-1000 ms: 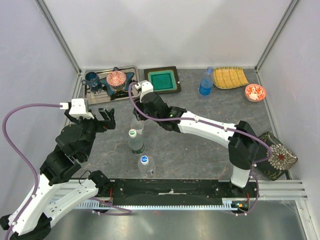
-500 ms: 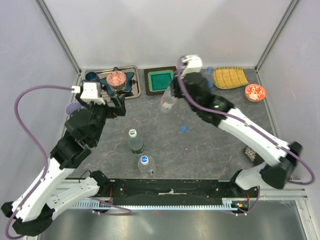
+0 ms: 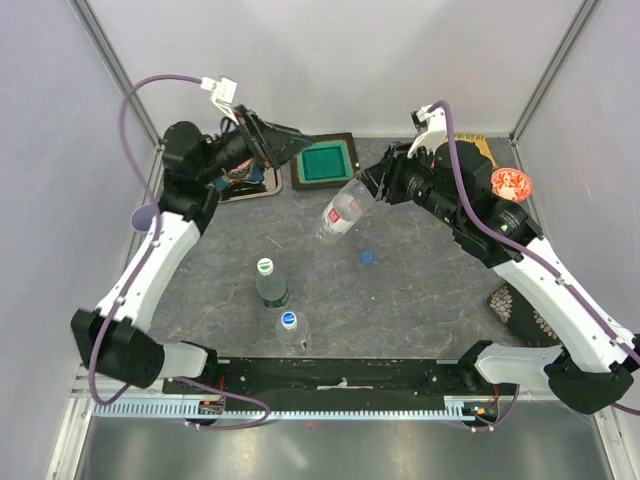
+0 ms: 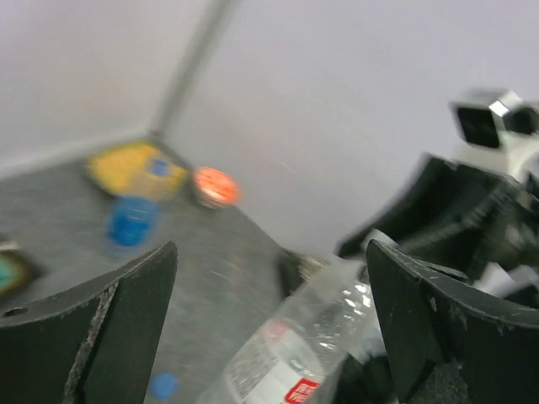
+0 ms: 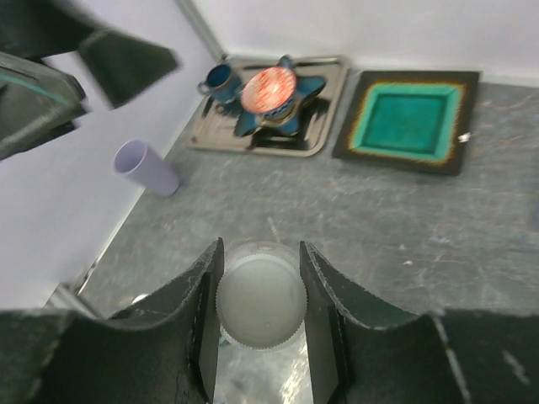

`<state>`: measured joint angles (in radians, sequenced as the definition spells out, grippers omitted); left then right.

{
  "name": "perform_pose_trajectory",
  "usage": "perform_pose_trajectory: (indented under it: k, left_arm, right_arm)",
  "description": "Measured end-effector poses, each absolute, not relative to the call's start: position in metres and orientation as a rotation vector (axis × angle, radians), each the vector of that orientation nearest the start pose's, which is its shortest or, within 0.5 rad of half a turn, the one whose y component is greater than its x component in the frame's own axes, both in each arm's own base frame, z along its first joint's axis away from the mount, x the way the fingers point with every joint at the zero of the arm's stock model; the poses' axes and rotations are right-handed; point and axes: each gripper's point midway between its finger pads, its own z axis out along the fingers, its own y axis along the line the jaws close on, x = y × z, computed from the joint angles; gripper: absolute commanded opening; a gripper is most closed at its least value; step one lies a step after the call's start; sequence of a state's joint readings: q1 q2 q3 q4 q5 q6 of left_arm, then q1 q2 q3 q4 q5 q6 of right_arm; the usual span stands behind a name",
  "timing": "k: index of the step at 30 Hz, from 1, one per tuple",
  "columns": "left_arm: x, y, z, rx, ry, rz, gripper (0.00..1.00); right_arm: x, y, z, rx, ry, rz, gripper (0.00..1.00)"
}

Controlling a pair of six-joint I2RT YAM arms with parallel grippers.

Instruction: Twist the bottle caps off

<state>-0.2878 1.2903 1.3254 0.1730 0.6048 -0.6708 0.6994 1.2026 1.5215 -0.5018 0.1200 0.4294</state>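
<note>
While the right tool [image 3: 374, 187] hangs above the bench [image 3: 420, 290], I see it clamped on the cap end of a clear bottle [image 3: 340, 213], which tilts in the air with its pale cap [image 5: 259, 301] between the fingers [image 5: 198, 311]; the left tool [image 3: 292, 140] is raised near the back wall, spread wide, gripping nothing; a loose blue cap [image 3: 368, 257] lies on the bench near that bottle; closer to me stand two bottles, one with a green-and-white cap [image 3: 265, 266], one with a blue-and-white cap [image 3: 288, 320].
</note>
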Motion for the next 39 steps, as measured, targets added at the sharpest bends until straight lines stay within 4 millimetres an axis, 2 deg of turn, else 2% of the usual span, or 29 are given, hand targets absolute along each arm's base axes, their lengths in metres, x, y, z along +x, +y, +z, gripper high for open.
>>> perform_pose_trajectory:
  k: [3, 6, 13, 15, 18, 21, 27, 30, 39]
  left_arm:
    - [0.322, -0.256, 0.437, 0.444, 1.465, -1.445, 1.0]
    - [0.29, -0.267, 0.423, 0.621, 1.47, -1.567, 1.0]
    - [0.223, -0.281, 0.423, 0.947, 1.39, -1.541, 1.0]
    - [0.213, -0.28, 0.425, 0.997, 1.358, -1.51, 1.0]
    - [0.209, -0.28, 0.423, 1.032, 1.341, -1.477, 1.0]
    - [0.207, -0.284, 0.413, 1.057, 1.362, -1.469, 0.99]
    - [0.204, -0.292, 0.393, 1.088, 1.42, -1.464, 0.97]
    - [0.202, -0.293, 0.391, 1.1, 1.425, -1.456, 0.93]
    - [0.195, -0.296, 0.391, 1.134, 1.418, -1.451, 0.61]
  right_arm:
    - [0.279, 0.251, 0.409, -0.223, 1.82, 0.789, 0.0]
    - [0.268, 0.258, 0.413, -0.276, 1.815, 0.855, 0.0]
    - [0.246, 0.273, 0.439, -0.354, 1.767, 1.015, 0.0]
    - [0.242, 0.278, 0.447, -0.372, 1.746, 1.06, 0.0]
    - [0.236, 0.286, 0.459, -0.396, 1.717, 1.131, 0.0]
    - [0.234, 0.293, 0.465, -0.411, 1.707, 1.178, 0.0]
    - [0.232, 0.303, 0.469, -0.429, 1.7, 1.239, 0.0]
    - [0.231, 0.305, 0.469, -0.433, 1.702, 1.252, 0.0]
    - [0.234, 0.306, 0.468, -0.427, 1.707, 1.257, 0.0]
